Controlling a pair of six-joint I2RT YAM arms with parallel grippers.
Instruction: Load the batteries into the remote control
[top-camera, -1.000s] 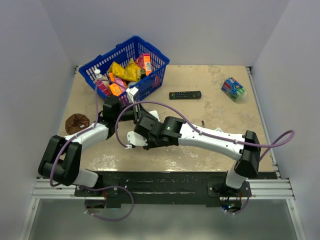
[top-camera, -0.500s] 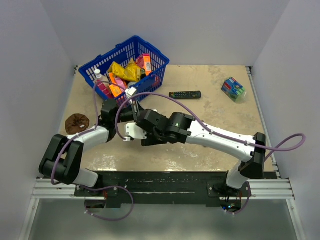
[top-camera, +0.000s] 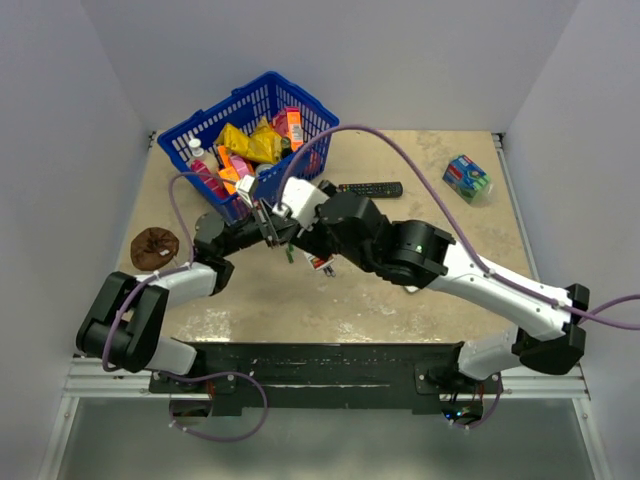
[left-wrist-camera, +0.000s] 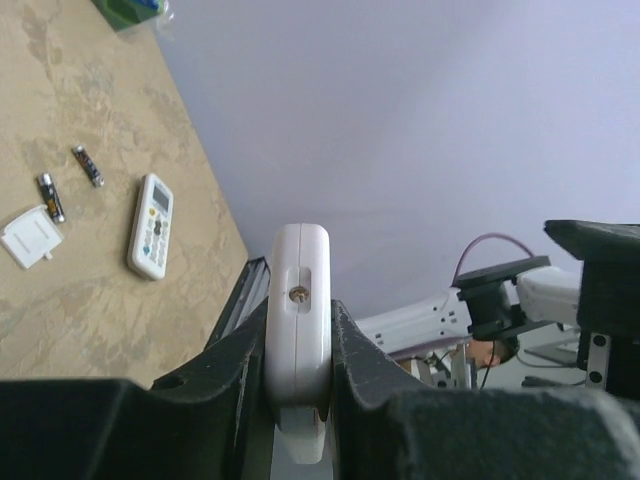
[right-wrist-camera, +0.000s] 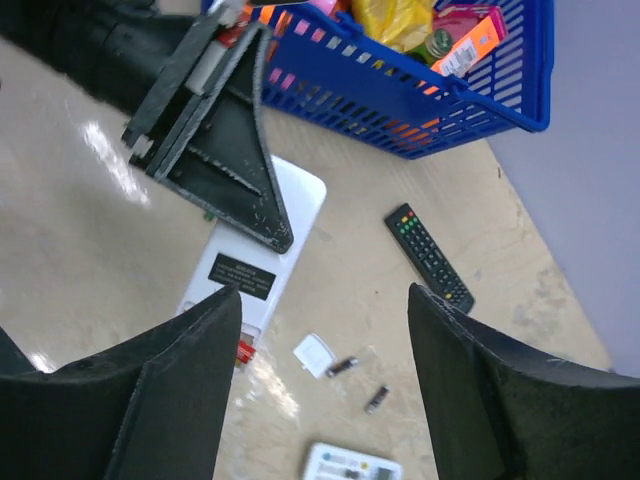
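Note:
My left gripper (left-wrist-camera: 298, 318) is shut on the remote control (left-wrist-camera: 297, 330), which shows edge-on between its fingers. From above, the remote control (right-wrist-camera: 262, 245) lies back up, with a black label. A red battery (right-wrist-camera: 243, 350) sits in its open compartment at the near end. Two dark batteries (right-wrist-camera: 341, 366) (right-wrist-camera: 377, 398) lie loose on the table beside the small white battery cover (right-wrist-camera: 314, 354). My right gripper (right-wrist-camera: 325, 300) hangs wide open high above them, holding nothing and clear of the remote. In the top view the remote's end (top-camera: 318, 262) pokes out under the right arm.
A blue basket (top-camera: 310, 100) of snack packs stands at the back left. A long black remote (top-camera: 370, 189) lies behind the arms. A white remote with grey buttons (left-wrist-camera: 151, 225) lies near the loose batteries. A brown lump (top-camera: 154, 246) lies at the left, a green-blue pack (top-camera: 467, 177) at the back right.
My right gripper has opened wide and risen away from the remote toward the basket. The left gripper has risen only slightly, still holding the remote.

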